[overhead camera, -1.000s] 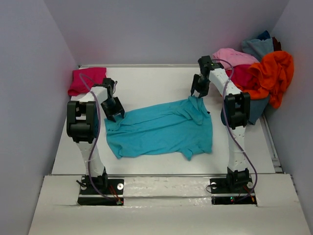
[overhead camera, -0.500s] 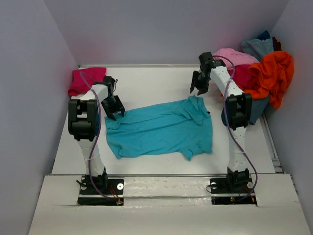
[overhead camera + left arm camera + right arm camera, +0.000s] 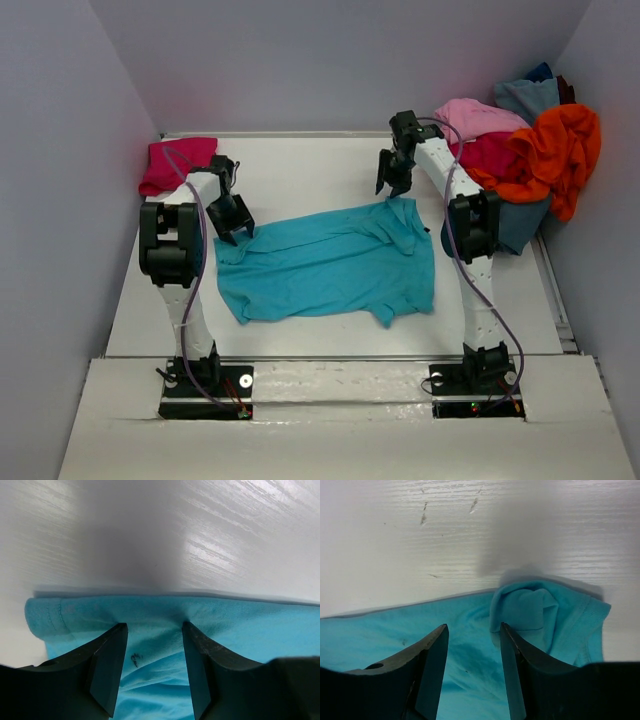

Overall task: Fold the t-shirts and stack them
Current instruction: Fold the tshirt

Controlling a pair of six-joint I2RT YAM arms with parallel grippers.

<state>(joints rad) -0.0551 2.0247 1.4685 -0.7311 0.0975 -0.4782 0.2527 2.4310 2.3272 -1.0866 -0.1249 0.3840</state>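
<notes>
The turquoise shirt (image 3: 325,268) lies spread flat in the middle of the table (image 3: 300,165). Its long axis runs left to right, with the right end skewed a little farther away. The straight edge at the left looks like the hem, so the collar end likely points right. One sleeve sticks out of the near edge.

At the shirt's far-left corner the left gripper (image 3: 234,231) is down at the cloth. Its jaws are spread with the cloth edge between them, and nothing is pinched. At the far-right corner the right gripper (image 3: 389,187) hangs just above the shirt, jaws also spread, over a far sleeve (image 3: 525,605) rolled into a lump.

Closing there could catch only that lump, or miss it. The fold would then carry a wrinkle and go askew. The left gripper may also nip only one layer.

Beyond, a magenta shirt (image 3: 178,164) sits far left. A heap (image 3: 560,148) of orange, pink, crimson and blue shirts sits far right.
</notes>
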